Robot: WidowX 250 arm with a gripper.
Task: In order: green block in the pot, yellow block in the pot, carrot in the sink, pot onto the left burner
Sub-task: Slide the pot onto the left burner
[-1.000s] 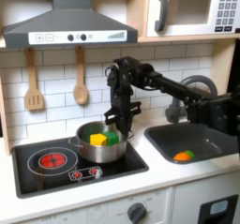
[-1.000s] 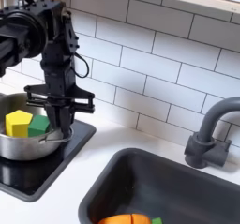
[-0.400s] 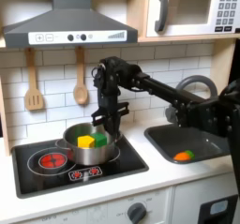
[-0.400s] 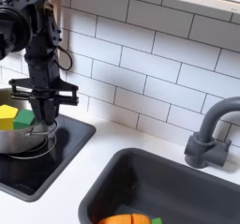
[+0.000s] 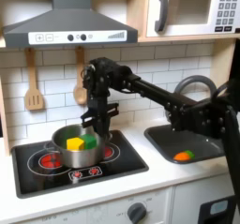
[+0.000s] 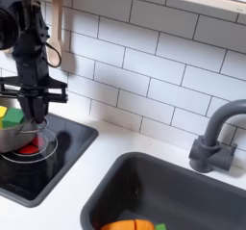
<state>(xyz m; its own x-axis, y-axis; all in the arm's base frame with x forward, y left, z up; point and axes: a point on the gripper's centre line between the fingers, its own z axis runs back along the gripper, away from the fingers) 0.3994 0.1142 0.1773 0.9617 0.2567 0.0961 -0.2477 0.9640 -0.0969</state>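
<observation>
The steel pot (image 5: pixel 73 154) stands on the black stovetop (image 5: pixel 127 162), over part of the left burner (image 5: pixel 44 159) in the first exterior view. The yellow block (image 5: pixel 72 145) and the green block (image 5: pixel 88 141) lie inside it. My gripper (image 5: pixel 94 131) reaches down onto the pot's right rim and is shut on it. In the second exterior view the gripper (image 6: pixel 33 130) grips the rim of the pot (image 6: pixel 10 140) at the left edge, where the green block (image 6: pixel 16 115) shows. The orange carrot (image 5: pixel 183 156) (image 6: pixel 133 225) lies in the dark sink (image 5: pixel 208 134) (image 6: pixel 183 181).
The right burner (image 5: pixel 112 153) glows red beside the pot. A dark curved faucet (image 6: pixel 213 138) rises behind the sink. Two wooden utensils (image 5: pixel 34 82) hang on the tiled wall, with a range hood (image 5: pixel 66 26) above the stove and a microwave (image 5: pixel 192 7) at the upper right.
My gripper has dragged the pot, with both blocks in it, leftward across the stovetop from the right burner toward the left one. The right burner is now partly uncovered. The carrot has not moved.
</observation>
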